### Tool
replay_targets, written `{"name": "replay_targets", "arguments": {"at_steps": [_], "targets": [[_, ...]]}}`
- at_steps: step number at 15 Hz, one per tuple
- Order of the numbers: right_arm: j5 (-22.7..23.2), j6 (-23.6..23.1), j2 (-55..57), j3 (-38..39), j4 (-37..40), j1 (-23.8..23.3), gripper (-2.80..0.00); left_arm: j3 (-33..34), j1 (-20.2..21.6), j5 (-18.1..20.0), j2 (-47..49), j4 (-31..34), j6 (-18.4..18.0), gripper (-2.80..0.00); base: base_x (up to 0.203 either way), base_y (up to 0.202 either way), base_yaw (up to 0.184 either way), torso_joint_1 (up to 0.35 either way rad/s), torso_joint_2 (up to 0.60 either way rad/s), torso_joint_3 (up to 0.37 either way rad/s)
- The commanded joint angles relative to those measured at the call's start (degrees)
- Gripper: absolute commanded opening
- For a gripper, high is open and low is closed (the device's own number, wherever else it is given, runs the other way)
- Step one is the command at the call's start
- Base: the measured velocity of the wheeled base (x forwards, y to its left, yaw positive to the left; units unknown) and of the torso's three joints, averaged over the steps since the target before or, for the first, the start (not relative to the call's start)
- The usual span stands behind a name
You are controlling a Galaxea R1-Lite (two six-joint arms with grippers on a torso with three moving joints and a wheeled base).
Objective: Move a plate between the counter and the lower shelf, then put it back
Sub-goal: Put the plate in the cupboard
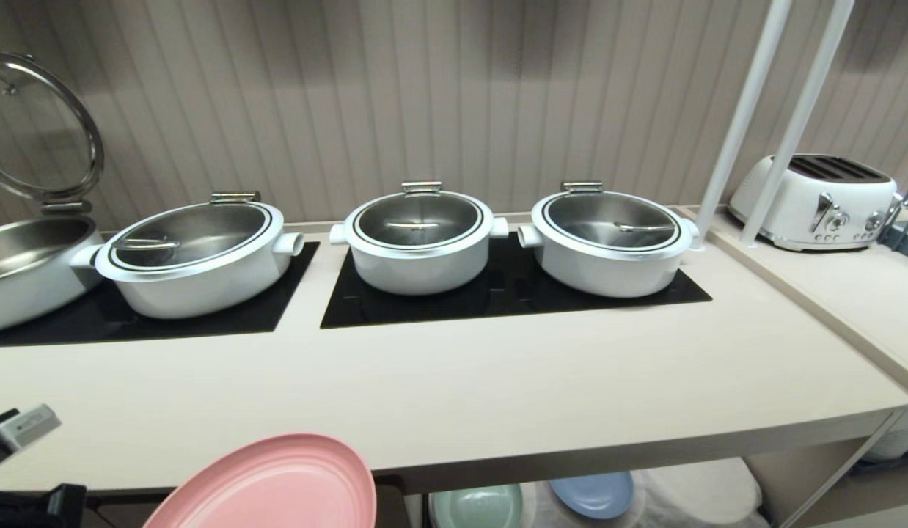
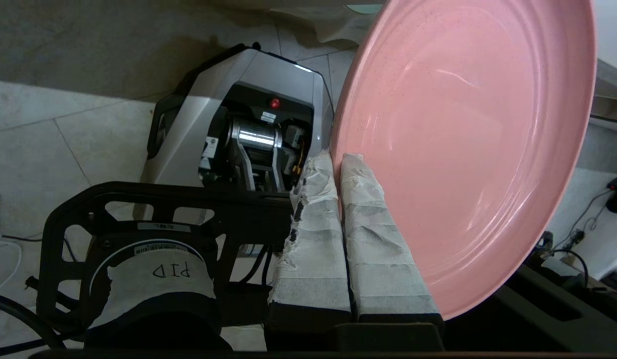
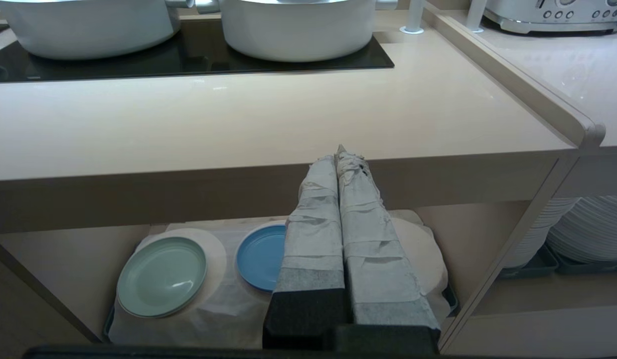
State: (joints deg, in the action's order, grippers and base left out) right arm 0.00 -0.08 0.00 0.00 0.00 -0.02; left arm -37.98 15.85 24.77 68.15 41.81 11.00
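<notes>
Plate: pink plate [image 1: 271, 484] is hanging at 6 o'clock in the head view, tilted, in front of and slightly below the counter [image 1: 454, 396] edge.
Grip: left gripper [image 2: 338, 164] is pinching the plate's rim with both taped fingers [image 2: 373, 239] pressed together.
Relation: plate body is extending away past the fingertips; the left arm alone is carrying it.
Right gripper [image 3: 341, 152]: is sitting closed and empty, pointing at the counter's front edge.
Lower shelf [image 3: 229, 309]: is holding a mint-green plate [image 3: 161, 276] and a blue plate [image 3: 261, 257] on white cloth.
Pots [image 1: 421, 238]: are sitting lidded on the hob at 12 o'clock.
</notes>
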Motion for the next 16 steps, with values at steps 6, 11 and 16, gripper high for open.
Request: {"name": "replay_targets", "arguments": {"at_steps": [6,11,16], "targets": [[-0.02,-0.01,0.00,0.00,0.00,0.02,-2.80,0.20,3.08,-0.25,-1.39,0.17,-0.50,-2.80,0.000,0.000,0.000,0.000,0.00,0.000],[0.00,-0.01,0.00,0.00,0.00,0.02,-2.80,0.19,5.16,0.10,-1.62,-0.15,-3.79,-2.80,0.000,0.000,0.000,0.000,0.00,0.000],[0.00,-0.01,0.00,0.00,0.00,-0.04,-2.80,1.34,4.85,0.53,-4.42,-0.02,-3.83,-2.80,0.000,0.000,0.000,0.000,0.00,0.000]]}}
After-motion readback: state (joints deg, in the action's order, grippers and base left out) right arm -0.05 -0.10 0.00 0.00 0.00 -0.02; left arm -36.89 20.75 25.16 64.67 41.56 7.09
